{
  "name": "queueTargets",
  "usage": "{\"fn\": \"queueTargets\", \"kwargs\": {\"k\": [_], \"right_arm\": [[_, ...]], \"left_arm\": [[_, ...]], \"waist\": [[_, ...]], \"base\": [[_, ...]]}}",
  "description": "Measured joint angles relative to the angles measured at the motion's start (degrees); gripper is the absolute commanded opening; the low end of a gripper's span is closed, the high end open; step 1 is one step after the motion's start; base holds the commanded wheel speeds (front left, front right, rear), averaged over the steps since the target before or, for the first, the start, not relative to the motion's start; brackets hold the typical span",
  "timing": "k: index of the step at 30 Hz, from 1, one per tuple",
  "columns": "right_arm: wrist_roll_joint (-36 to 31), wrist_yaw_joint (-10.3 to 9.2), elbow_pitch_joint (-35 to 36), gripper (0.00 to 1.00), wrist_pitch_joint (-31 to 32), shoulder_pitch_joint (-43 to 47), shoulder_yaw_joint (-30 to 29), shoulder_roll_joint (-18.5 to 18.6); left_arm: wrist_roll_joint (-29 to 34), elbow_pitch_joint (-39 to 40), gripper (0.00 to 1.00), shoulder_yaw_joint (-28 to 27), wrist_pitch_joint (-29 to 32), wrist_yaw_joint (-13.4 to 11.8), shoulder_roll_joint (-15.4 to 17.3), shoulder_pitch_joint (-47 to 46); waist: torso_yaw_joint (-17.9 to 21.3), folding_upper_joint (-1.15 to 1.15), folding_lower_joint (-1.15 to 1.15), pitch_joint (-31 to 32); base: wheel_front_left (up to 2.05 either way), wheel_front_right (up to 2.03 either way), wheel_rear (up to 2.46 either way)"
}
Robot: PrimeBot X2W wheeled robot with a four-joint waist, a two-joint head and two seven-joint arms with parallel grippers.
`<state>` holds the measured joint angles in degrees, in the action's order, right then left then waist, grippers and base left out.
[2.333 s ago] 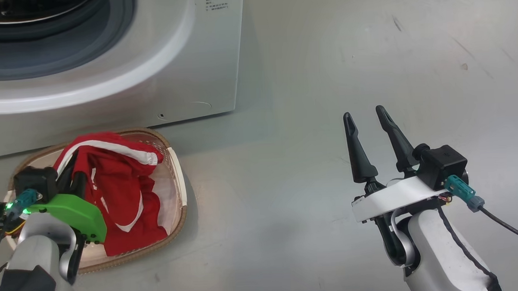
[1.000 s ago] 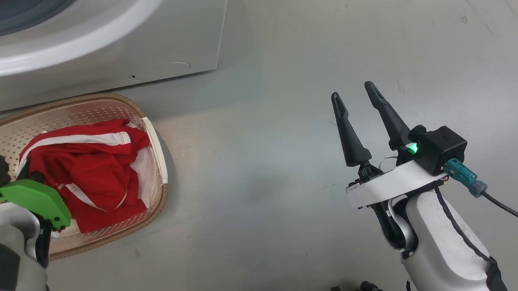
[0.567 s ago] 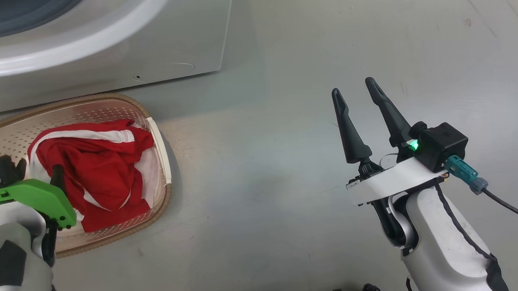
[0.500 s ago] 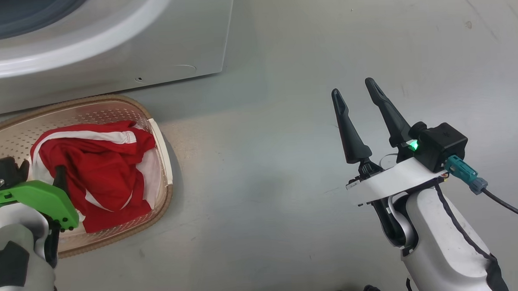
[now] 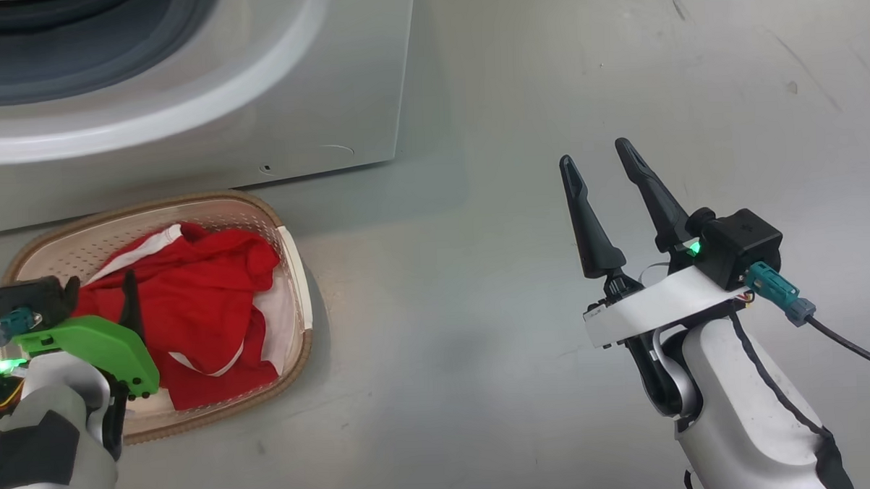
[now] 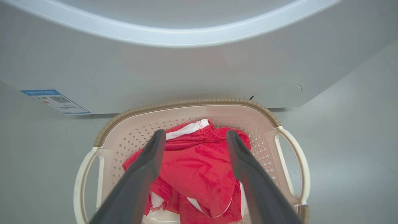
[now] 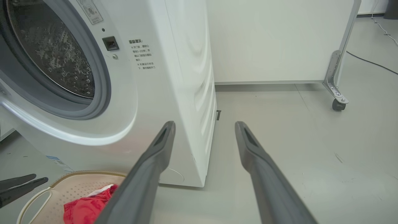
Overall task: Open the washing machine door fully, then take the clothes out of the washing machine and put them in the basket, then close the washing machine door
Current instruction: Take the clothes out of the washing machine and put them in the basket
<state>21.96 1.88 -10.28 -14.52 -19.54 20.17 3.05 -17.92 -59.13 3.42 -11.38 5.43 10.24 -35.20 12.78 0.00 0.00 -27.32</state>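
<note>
The red clothes (image 5: 206,310) with white trim lie bunched in the cream basket (image 5: 187,202), which stands on the floor against the white washing machine (image 5: 185,137). My left gripper (image 5: 100,292) hangs just over them, open and holding nothing. In the left wrist view its fingers (image 6: 195,134) spread above the clothes (image 6: 199,168) and the basket (image 6: 186,102). My right gripper (image 5: 595,153) is open and empty over bare floor, well to the right. The right wrist view looks past that gripper (image 7: 204,124) to the machine's open porthole and steel drum (image 7: 53,53). The washing machine door is out of view.
A white panel on a castor (image 7: 337,102) stands behind and to the right of the machine, with a cable (image 7: 370,62) on the floor past it. A blue label (image 6: 54,101) is stuck low on the machine's front. Grey floor stretches right of the basket.
My left gripper has opened and let go of the clothes, which have settled in the basket. The head camera has tilted up a little. The right arm has barely moved.
</note>
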Motion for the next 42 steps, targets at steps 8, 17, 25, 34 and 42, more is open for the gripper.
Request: {"fn": "queueTargets", "kwargs": {"k": [8,17,25,34,42], "right_arm": [[0.1,0.08,-0.8,1.00,0.0,0.2,-0.9,0.0],[0.2,0.56,-1.3,1.00,0.0,1.7,-2.5,0.0],[0.2,0.59,-1.4,1.00,0.0,3.0,-3.6,0.0],[0.2,1.09,-1.5,1.00,0.0,5.3,-4.4,0.0],[0.2,1.10,-1.5,1.00,0.0,7.5,-5.4,0.0]], "left_arm": [[1.6,1.3,1.00,1.5,-1.9,0.5,-0.7,0.0],[2.5,6.3,1.00,2.5,-3.0,1.0,-2.1,0.2],[2.9,15.0,1.00,2.4,-3.1,1.0,-2.8,2.8],[2.9,24.6,1.00,0.9,-3.1,1.4,-4.3,8.6],[3.3,30.8,1.00,0.0,-3.1,1.4,-5.2,14.2]], "waist": [[-1.3,0.00,0.00,3.8],[-3.2,0.00,0.00,8.2],[-5.5,0.00,0.00,12.3],[-7.5,0.00,0.00,16.7],[-8.6,0.00,0.00,20.2]], "base": [[0.00,0.00,0.00],[0.00,0.00,0.00],[0.00,0.00,0.00],[0.00,0.00,0.00],[0.00,0.00,0.00]]}}
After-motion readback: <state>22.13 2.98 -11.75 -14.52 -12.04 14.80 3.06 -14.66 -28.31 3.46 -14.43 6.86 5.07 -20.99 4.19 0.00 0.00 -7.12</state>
